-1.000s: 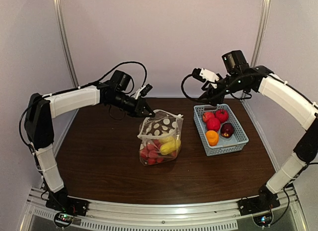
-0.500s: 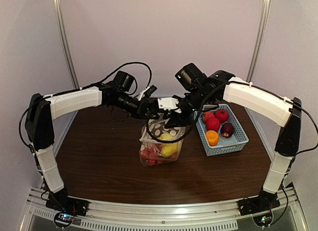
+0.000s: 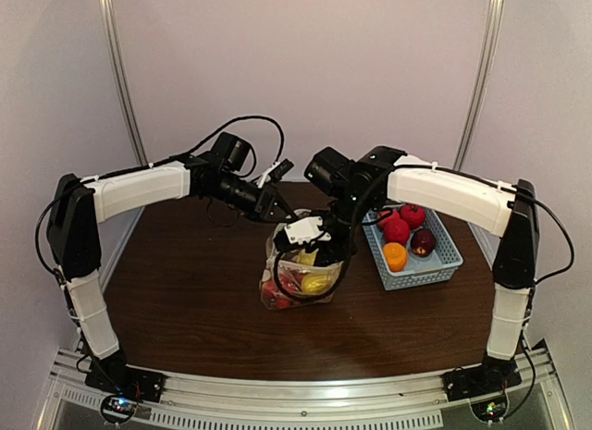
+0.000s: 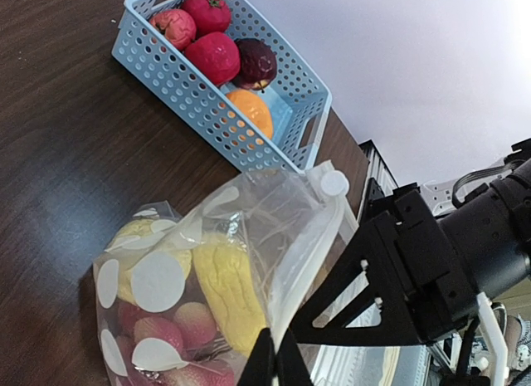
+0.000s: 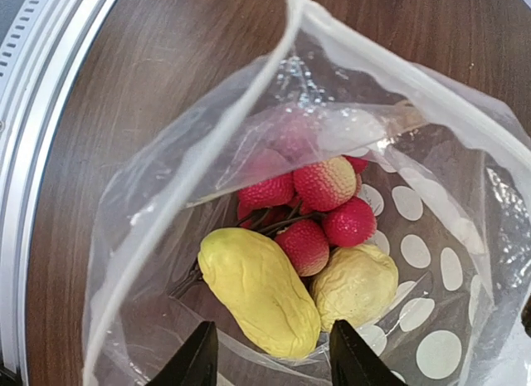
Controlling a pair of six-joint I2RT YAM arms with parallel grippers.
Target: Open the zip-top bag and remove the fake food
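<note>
The zip-top bag (image 3: 298, 280), clear with white dots, stands at the table's middle with its mouth open. My left gripper (image 3: 280, 211) is shut on the bag's white zip strip (image 4: 309, 257) and holds the rim up; its tips (image 4: 276, 363) meet on the plastic. My right gripper (image 5: 270, 357) is open and points down into the bag's mouth, just above the fake food. A long yellow fruit (image 5: 259, 290) lies right below its fingers (image 5: 196, 363). Beside it are a rounder yellow fruit (image 5: 357, 285) and a bunch of red berries (image 5: 319, 205). From above, the right gripper (image 3: 310, 250) covers the bag's mouth.
A light-blue basket (image 3: 424, 278) stands right of the bag and holds red, orange and dark purple fruits (image 3: 404, 231); the left wrist view shows its wall (image 4: 187, 104). The dark wooden table (image 3: 185, 291) has a metal rail along its near edge.
My right arm has swung left from above the basket to the bag and dropped into its mouth, its jaws narrowing somewhat. My left gripper has kept its hold on the rim.
</note>
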